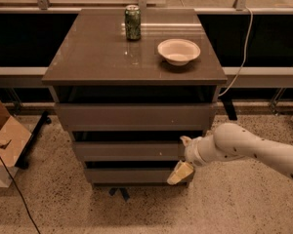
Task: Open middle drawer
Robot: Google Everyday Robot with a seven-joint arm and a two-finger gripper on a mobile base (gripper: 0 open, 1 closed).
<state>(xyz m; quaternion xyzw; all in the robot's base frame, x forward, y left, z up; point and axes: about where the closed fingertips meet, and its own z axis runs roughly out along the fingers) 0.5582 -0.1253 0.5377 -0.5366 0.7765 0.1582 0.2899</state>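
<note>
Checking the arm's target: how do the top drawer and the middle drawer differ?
The top drawer has a taller, wider-looking front; the middle drawer has a shallower, narrower-looking one. The end effector sits at the middle drawer's right end, below the top drawer. Both are grey-brown, flat-fronted and handleless.
</note>
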